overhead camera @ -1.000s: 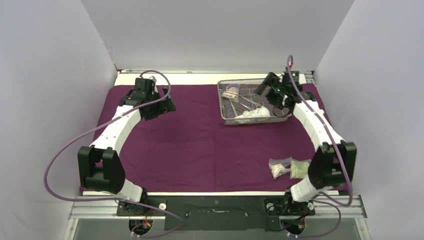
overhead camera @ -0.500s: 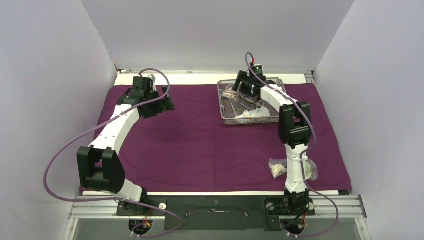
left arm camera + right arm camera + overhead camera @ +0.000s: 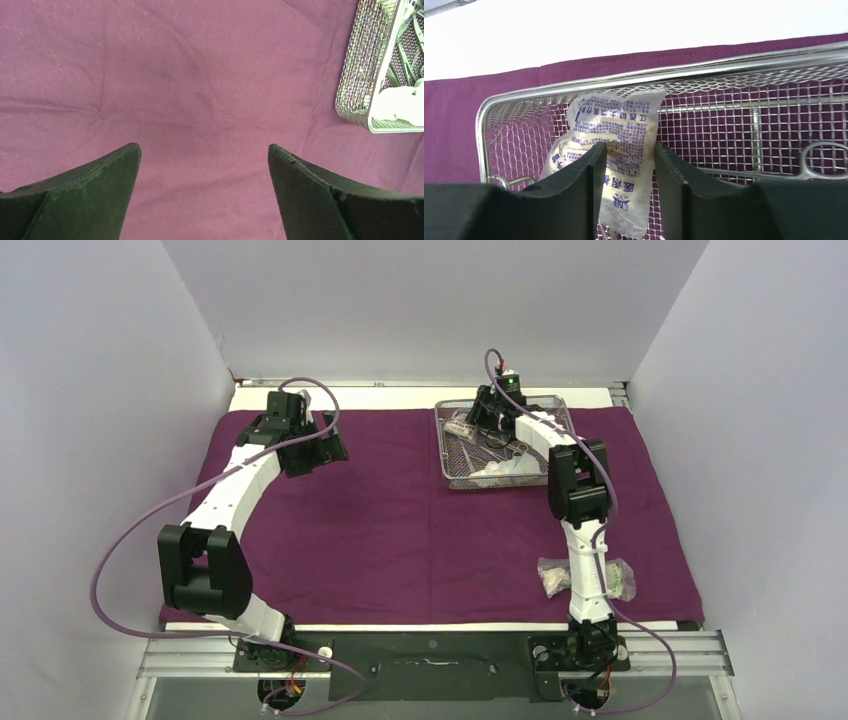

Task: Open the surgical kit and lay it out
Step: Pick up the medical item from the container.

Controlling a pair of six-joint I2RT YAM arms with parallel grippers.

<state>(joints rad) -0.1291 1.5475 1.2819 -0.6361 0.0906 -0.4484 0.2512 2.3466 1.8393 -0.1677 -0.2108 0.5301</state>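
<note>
Cloth [image 3: 400, 530], dark purple, covers nearly the whole table [image 3: 400, 397], and pale walls [image 3: 420, 310] close it in on three sides. We count one wire-mesh tray [image 3: 441, 445] right of centre near the top. In it lie one white gauze heap [image 3: 505, 468] and steel instruments [image 3: 402, 55] too tangled to count. We also count two clear packets [image 3: 555, 575] on the cloth at lower right and one printed packet [image 3: 624, 125] in the tray's upper left corner. Our right gripper [image 3: 630, 150] stands half closed around that printed packet, which fills the gap; whether it pinches, we cannot tell. Our left gripper [image 3: 205, 150] hangs wide open and empty over bare cloth at upper left.
</note>
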